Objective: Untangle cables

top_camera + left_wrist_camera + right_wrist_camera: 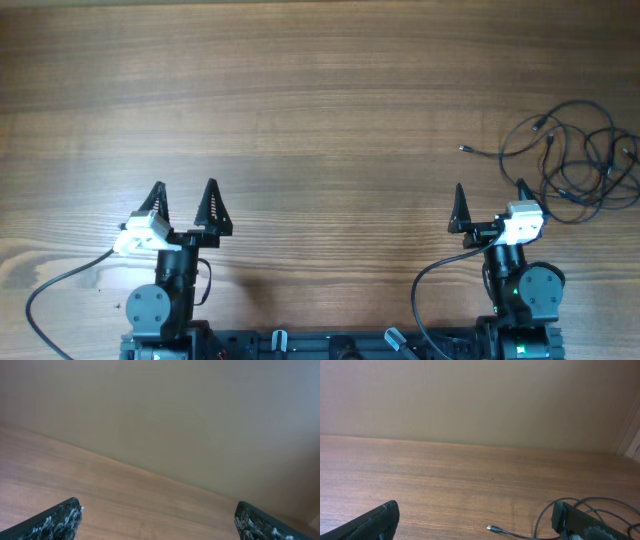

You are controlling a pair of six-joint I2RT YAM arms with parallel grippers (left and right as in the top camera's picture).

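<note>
The cables (575, 158) lie in a loose tangled heap of thin dark loops at the table's far right, with one plug end (464, 149) trailing out to the left. My right gripper (490, 190) stands open just short of the heap, nothing between its fingers. In the right wrist view a cable's plug tip (493, 529) lies between the spread fingers, and cable loops (600, 502) curl behind the right finger (570, 517). My left gripper (185, 188) is open over bare wood at the left, far from the cables; its wrist view shows only table and wall.
The wooden table (300, 110) stretches across the whole view. Both arm bases (340, 345) sit at the near edge, each with a thick black arm lead (55, 285) looping beside it. A plain wall (470, 400) stands beyond the far edge.
</note>
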